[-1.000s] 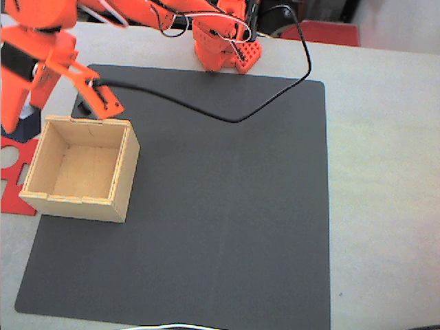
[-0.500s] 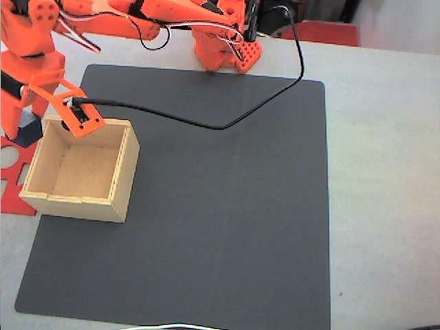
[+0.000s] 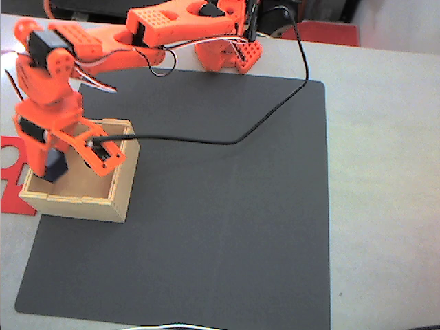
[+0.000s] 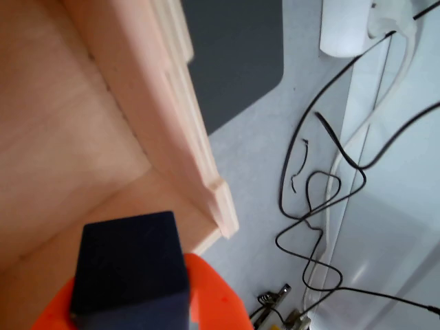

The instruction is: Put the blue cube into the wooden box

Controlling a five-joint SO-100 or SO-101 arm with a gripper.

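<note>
My gripper point(image 3: 53, 167) hangs over the left side of the wooden box point(image 3: 118, 196) in the fixed view, my jaws clamped on the blue cube point(image 3: 55, 165), which sits above the box's open interior. In the wrist view the blue cube point(image 4: 130, 271) rests against my orange finger point(image 4: 213, 302), with the box's pale floor and wall point(image 4: 165, 144) right behind it. The box stands at the left edge of the dark mat point(image 3: 227, 206), a black cable point(image 3: 206, 141) trailing across it
</note>
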